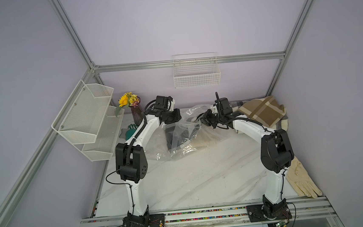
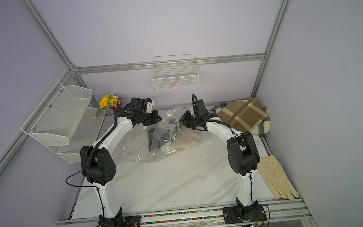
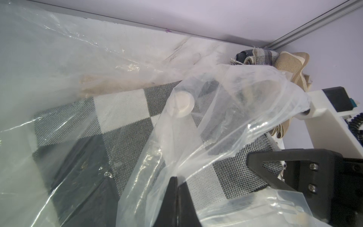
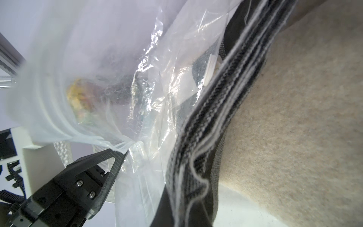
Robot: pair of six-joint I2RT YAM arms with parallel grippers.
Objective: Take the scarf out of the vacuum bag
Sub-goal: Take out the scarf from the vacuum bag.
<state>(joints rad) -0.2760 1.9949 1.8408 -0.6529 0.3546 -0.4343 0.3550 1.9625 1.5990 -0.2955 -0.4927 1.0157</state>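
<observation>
Left wrist view gives you the left fingers (image 3: 177, 189) pressed together, with a fold of the bag (image 3: 225, 121) nipped at their tips. Just beyond those tips the scarf (image 3: 121, 125), checked in black, grey and white, lies inside the bag, seen through the film. The round white valve cap (image 3: 181, 104) sits on the film over it.

Right wrist view shows you the right fingers (image 4: 122, 157). Both are visible at the bottom, and they are closed narrow on the scarf. Between the fingers run the scarf's (image 4: 216, 118) striped folded edges, with beige cloth (image 4: 294, 118) touching them.

In a top view the left fingers (image 1: 176, 118) and right fingers (image 1: 203, 122) face each other, near but apart. Between them the bag's (image 1: 156, 147) upper film stands raised off the surface (image 1: 203, 178). The rest of the scarf (image 1: 175, 136) is between and below the 2 sets of fingers, inside the bag.
</observation>
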